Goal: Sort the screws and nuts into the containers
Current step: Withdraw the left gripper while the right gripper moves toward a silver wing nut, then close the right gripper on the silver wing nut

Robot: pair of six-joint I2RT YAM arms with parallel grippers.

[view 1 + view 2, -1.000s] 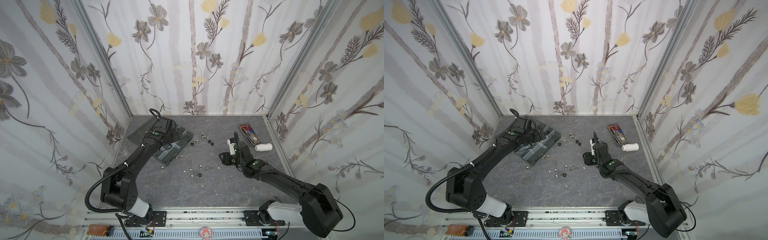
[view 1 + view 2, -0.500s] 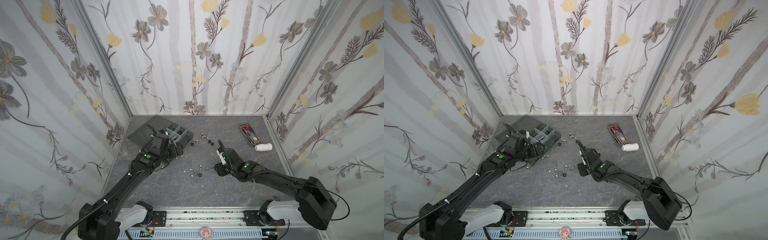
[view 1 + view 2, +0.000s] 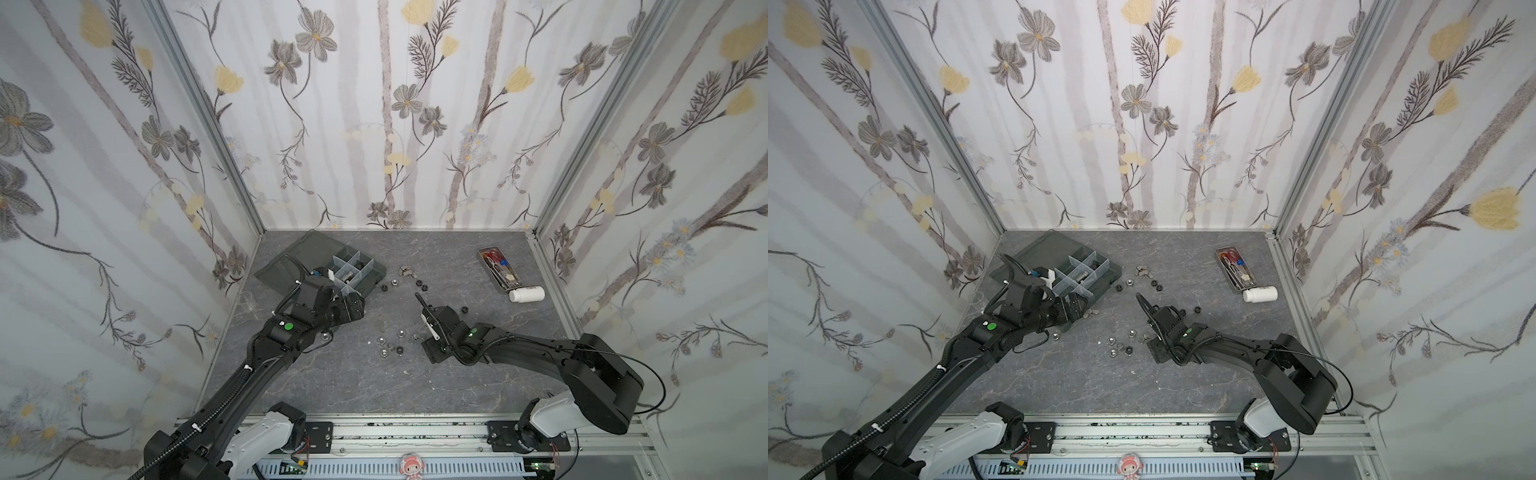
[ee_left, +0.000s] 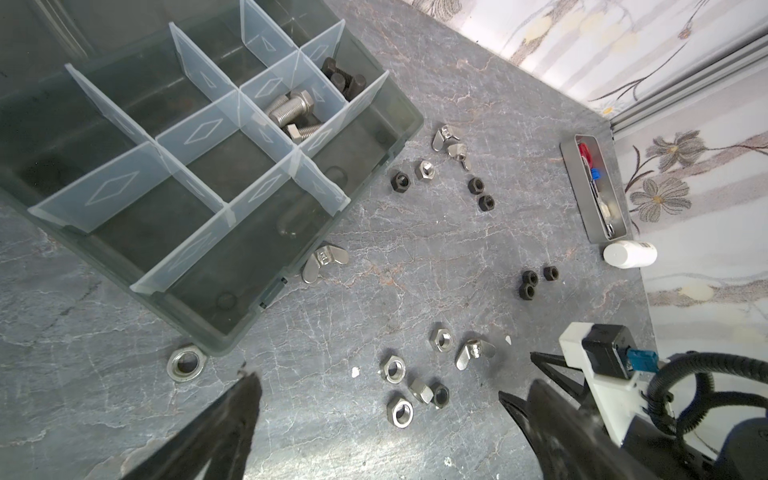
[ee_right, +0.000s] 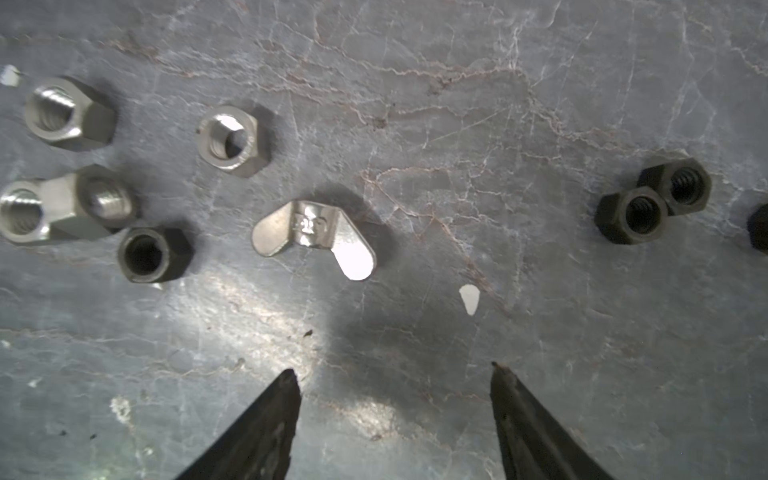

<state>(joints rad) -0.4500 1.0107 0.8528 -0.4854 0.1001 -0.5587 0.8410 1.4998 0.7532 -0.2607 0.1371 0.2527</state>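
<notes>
Where the grey bench [image 3: 374, 386] meets the back wall, both top views show the smoky organizer box [image 3: 372, 279] on the left side with its lid laid open. Loose nuts [image 3: 1112, 352] lie on the bench between the two arms, and more lie just beside the box. A metal tray [image 3: 486, 266] and a white bottle [image 3: 527, 294] sit near the right wall, well apart from the box. In the left wrist view, the left end effector [image 4: 376, 386] is spread wide and holds nothing; it hangs above a little bunch of silver nuts. Silver screws [image 4: 291, 110] lie in one compartment in the box's middle row, and black screws [image 4: 343, 81] lie in the compartment next to it, by the end wall. A big silver nut [image 4: 187, 365] sits on the bench just beside the box's near corner. In the right wrist view, the right end effector [image 5: 392, 370] is partway open with nothing between its fingers. A silver wing nut [image 5: 313, 237] lies flat on the bench just ahead of the tips, not touching them. Two black nuts [image 5: 652, 203] touch each other off to one side.
</notes>
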